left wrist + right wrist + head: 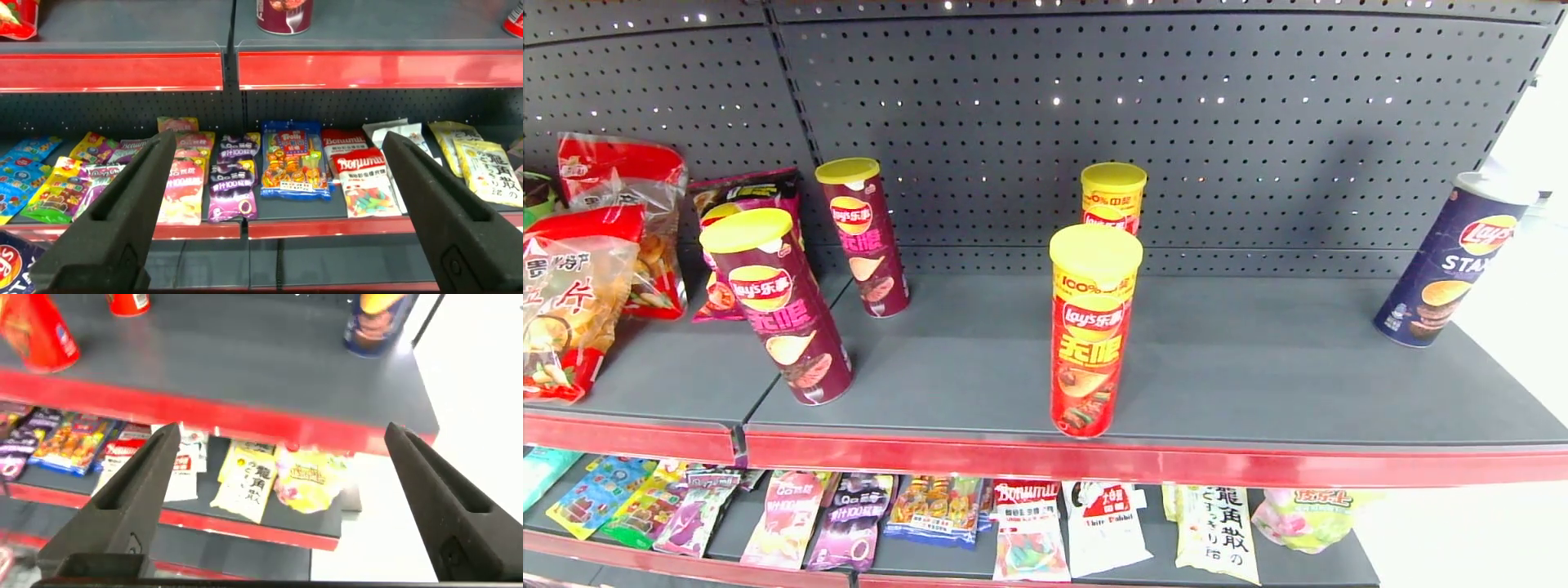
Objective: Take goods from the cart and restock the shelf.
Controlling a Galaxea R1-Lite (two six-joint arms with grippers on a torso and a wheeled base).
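Red-and-yellow can (1093, 327): upright at the shelf (1258, 367) front lip, label facing out for shoppers; rear yellow can (1112, 196) queued behind it.
Maroon row: front maroon can (778, 302) and rear maroon can (862, 235), same order, further left.
Blue can (1454, 261): alone at the right end.
Left gripper (279, 140): jaws spread, holding nothing, facing the lower packets (294, 159).
Right gripper (282, 430): jaws spread, empty, likely ready to fetch stock.

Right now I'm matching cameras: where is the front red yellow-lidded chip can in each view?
Head view: red cylindrical yellow-lidded chip can stands mid-shelf, near the front.
Left wrist view: its base, cut off, above the red shelf strip.
Right wrist view: blurred can above that strip.
Shared landmark: the red shelf strip.
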